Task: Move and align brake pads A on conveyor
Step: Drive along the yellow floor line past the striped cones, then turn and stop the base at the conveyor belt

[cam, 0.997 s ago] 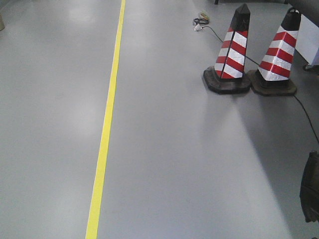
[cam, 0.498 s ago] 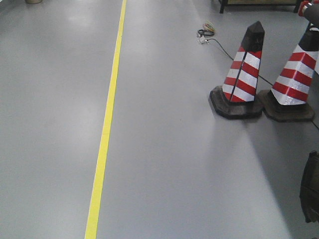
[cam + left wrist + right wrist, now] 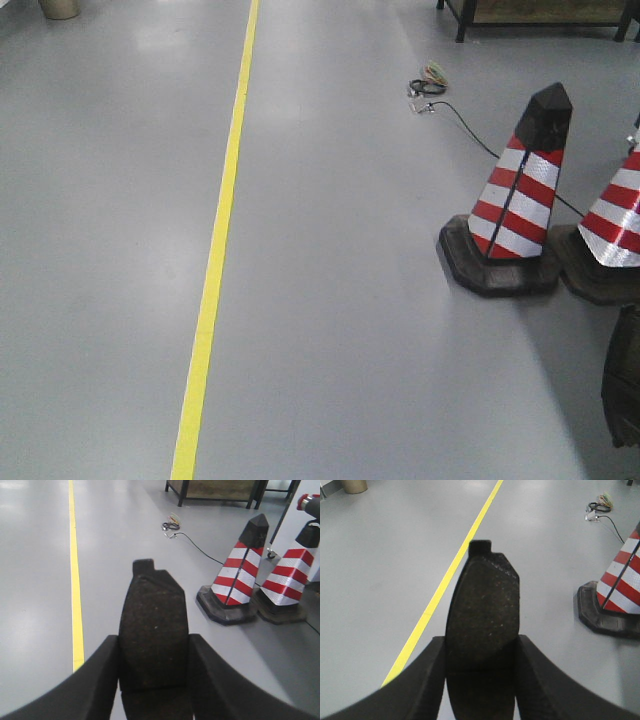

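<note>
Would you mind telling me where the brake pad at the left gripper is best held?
As the left gripper has it now: across the narrow width of the brake pad, fingers on the two long edges, from the end opposite the tab, since its flat elongated shape offers parallel sides there.

floor (image 3: pixel 380 330) grey | line (image 3: pixel 215 270) yellow | cones (image 3: pixel 520 210) red-white striped | brake pad (image 3: pixel 152 630) seemingly speckled black
</note>
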Robot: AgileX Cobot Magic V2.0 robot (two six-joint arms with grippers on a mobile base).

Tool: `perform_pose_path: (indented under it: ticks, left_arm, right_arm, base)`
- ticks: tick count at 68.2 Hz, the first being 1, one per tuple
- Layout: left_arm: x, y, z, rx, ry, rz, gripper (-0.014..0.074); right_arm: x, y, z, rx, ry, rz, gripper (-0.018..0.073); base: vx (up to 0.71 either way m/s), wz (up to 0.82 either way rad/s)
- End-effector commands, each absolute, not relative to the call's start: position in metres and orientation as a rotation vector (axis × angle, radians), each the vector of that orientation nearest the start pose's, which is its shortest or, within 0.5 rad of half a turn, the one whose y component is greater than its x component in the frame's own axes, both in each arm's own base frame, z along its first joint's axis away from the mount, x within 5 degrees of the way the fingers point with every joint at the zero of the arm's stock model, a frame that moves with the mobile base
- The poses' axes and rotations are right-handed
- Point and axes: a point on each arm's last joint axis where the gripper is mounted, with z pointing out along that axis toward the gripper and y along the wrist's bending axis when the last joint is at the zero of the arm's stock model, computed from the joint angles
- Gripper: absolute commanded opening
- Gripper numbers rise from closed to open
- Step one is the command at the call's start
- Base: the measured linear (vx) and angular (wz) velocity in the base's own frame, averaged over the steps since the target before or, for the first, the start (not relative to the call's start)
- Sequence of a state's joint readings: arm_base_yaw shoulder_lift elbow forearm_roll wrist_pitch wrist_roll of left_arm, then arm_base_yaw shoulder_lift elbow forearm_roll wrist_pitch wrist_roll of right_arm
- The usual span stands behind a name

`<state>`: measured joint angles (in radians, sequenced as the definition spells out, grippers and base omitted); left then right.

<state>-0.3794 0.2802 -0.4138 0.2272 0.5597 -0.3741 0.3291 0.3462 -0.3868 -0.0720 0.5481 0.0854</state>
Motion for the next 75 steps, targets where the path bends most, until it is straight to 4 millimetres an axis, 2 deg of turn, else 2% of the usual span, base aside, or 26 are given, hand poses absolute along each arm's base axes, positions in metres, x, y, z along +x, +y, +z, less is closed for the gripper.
perform_pose_path:
  ticks: [1, 47, 75]
  left_arm:
    - [0.0663, -0.016, 0.3015, 0.12, 1.796, -0.292, -0.0006]
    - [0.0663, -0.016, 0.3015, 0.12, 1.796, -0.292, -0.0006]
    - [0.0663, -0.016, 0.3015, 0.12, 1.796, -0.292, -0.0006]
  right_arm:
    - [0.0761, 0.0224, 0.2888, -0.274, 1.863, 0.198, 0.0014]
    - [0.0761, 0.0224, 0.2888, -0.274, 1.863, 0.198, 0.0014]
    - [0.0761, 0.0224, 0.2888, -0.274, 1.863, 0.198, 0.0014]
  base:
    - [0.56, 0.02]
    - [0.52, 0.0]
    - [0.44, -0.36]
